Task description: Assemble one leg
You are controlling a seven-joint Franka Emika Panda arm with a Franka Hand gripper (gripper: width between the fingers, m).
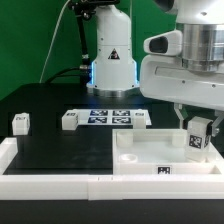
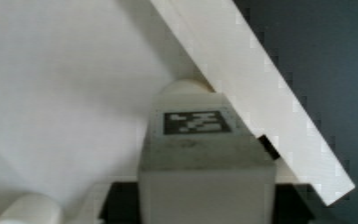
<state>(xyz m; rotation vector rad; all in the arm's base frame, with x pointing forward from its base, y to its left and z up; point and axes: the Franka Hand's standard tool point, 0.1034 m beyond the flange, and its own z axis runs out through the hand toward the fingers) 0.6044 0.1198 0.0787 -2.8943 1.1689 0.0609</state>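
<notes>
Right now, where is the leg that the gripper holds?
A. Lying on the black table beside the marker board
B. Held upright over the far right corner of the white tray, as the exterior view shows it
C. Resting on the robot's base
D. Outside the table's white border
B. The gripper holds the leg upright, tag facing the camera, over the tray at the exterior view's right.

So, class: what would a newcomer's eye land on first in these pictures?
First, the big white arm's pincer at the exterior view's right, shut on a leg with a marker tag, inside the white tray. Next, the marker board and three loose legs on the black table.
</notes>
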